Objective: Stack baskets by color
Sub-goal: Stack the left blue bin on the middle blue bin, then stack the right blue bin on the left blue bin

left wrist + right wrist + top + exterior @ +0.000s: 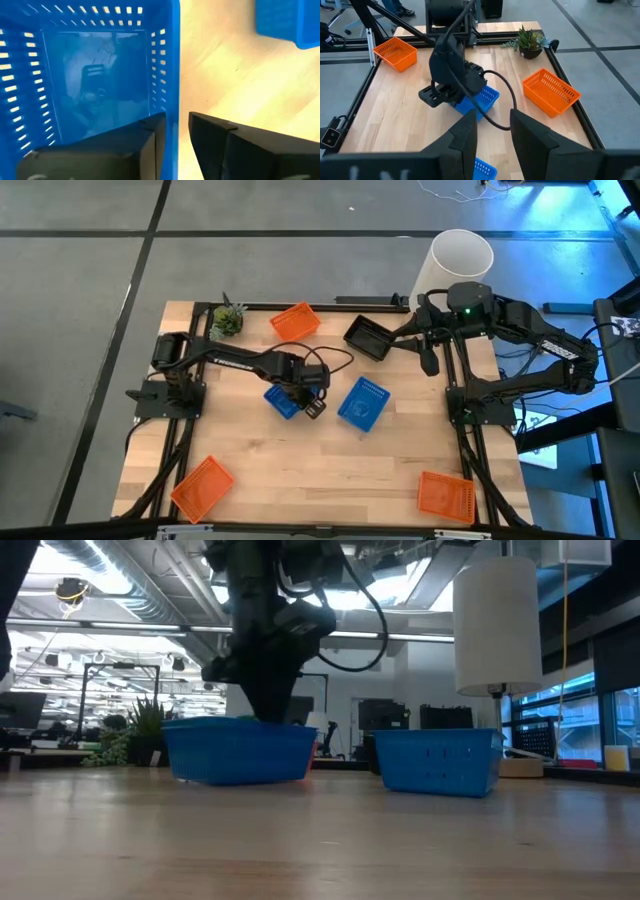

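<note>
Left pincer (177, 145) straddles one wall of a blue basket (281, 401) mid-worktop (330, 470) — fingers narrowly parted, wall between them, not visibly clamped. Basket judged light, stiff, slick; the rim wall is the sound hold. It appears empty. Second blue basket (363, 403) nearby — right pincer (492, 132) waits, slightly parted, empty.

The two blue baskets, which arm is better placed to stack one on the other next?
Left, probably. The left claw already straddles a wall of the nearer blue basket, with the other blue basket just beside it. The right claw hangs open farther back, by the black basket.
</note>
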Controlling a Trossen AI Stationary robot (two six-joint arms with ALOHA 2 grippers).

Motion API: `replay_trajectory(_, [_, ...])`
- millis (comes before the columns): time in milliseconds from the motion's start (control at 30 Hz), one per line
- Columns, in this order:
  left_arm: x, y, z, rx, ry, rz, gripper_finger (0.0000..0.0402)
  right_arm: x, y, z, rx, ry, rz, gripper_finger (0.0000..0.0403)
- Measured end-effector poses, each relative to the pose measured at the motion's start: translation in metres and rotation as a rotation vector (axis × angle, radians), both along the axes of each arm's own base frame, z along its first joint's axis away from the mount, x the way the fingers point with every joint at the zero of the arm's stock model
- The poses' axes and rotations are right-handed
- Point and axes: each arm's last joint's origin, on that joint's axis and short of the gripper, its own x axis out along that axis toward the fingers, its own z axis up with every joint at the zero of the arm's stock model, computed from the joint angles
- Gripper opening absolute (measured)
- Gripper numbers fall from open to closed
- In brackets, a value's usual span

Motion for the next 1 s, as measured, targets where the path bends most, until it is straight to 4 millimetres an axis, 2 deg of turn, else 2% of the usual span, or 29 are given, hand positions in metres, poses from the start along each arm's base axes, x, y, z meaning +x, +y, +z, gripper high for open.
replay_trajectory(133, [-0.001,0.003,0.001,-0.034,0.002,0.0,0.0074,0.0,0.0,0.0,0.0,0.0,0.0,0.0115])
replay_trajectory(267, [-0.006,0.002,0.014,0.005,-0.035,0.006,0.0076,0.0,0.0,-0.001,0.005,0.007,-0.001,0.0115])
replay_trajectory(600, [-0.04,-0.005,0.082,0.244,-0.216,-0.002,0.0077,0.005,0.001,-0.007,0.023,0.06,0.062,0.0115])
replay_trajectory(767, [-0.059,-0.009,0.107,0.327,-0.277,0.007,0.0077,0.022,0.001,-0.018,0.006,0.118,0.128,0.0115])
replay_trajectory(1000, [-0.09,-0.017,0.131,0.454,-0.294,0.055,0.0077,0.059,0.008,-0.044,-0.067,0.239,0.256,0.0115])
